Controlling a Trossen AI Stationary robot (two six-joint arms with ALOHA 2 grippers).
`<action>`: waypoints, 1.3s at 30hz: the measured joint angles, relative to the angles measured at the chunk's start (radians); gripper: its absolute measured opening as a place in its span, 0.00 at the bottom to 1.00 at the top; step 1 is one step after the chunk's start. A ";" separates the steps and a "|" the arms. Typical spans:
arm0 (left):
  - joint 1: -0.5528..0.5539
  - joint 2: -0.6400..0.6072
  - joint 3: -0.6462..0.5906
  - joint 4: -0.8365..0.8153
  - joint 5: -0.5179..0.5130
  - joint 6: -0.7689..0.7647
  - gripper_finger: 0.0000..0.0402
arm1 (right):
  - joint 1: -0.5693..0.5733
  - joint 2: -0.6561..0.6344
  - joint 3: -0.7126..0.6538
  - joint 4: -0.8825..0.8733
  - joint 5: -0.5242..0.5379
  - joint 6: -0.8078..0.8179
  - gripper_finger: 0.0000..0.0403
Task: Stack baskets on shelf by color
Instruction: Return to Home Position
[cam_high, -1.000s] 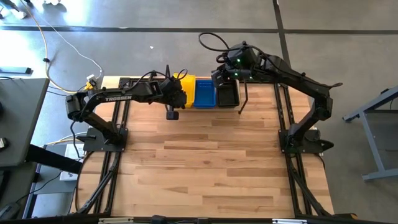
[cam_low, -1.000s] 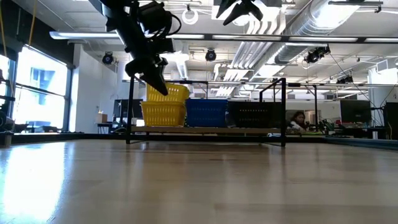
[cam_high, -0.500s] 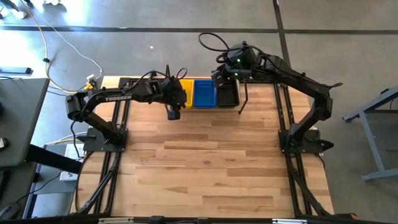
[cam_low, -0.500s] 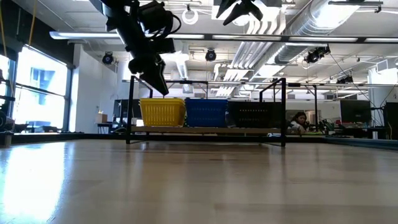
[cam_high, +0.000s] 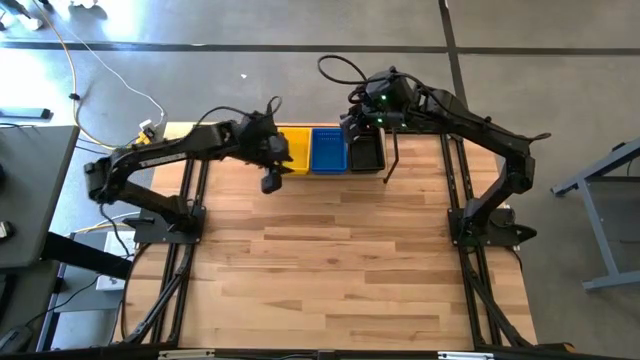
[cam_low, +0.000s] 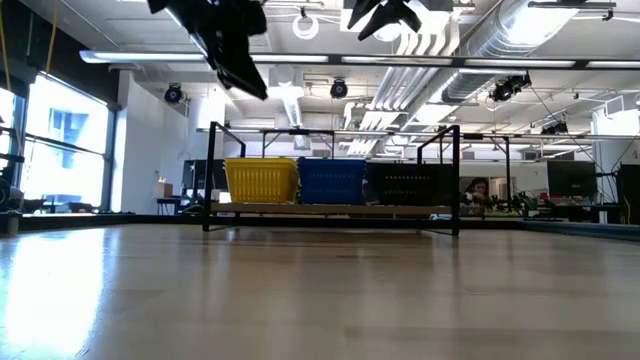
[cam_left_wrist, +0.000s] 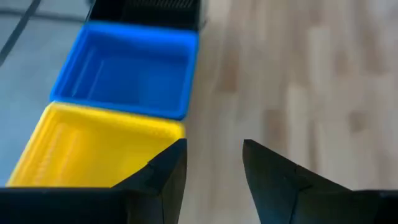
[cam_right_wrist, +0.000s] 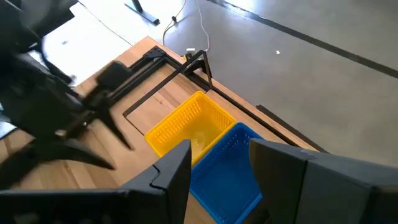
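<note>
1. Sitting side by side on the shelf (cam_low: 330, 209) at the far edge of the worktop (cam_high: 340, 270) are three nested piles: yellow baskets (cam_low: 262, 180), blue baskets (cam_low: 332, 180) and black baskets (cam_low: 405, 183).
2. The left claw (cam_left_wrist: 214, 149) hangs above the worktop just in front of the yellow pile, fingers apart and holding nothing.
3. The right claw (cam_right_wrist: 219, 149) hovers high over the shelf's black end, fingers apart and empty.
4. The perforated plastic looks light and fairly stiff. A thin rim wall is probably the best place to pinch, though nested baskets may lift together.
</note>
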 joint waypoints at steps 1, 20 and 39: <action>-0.001 -0.030 -0.020 0.020 0.024 -0.013 0.36 | 0.004 0.000 0.000 0.000 0.000 -0.010 0.36; -0.117 -0.616 -0.634 0.467 0.052 -0.261 0.36 | 0.102 0.000 0.000 0.000 0.005 0.117 0.36; -0.146 -0.988 -0.937 0.633 0.051 -0.414 0.35 | 0.118 -0.202 -0.001 -0.031 0.060 -0.037 0.36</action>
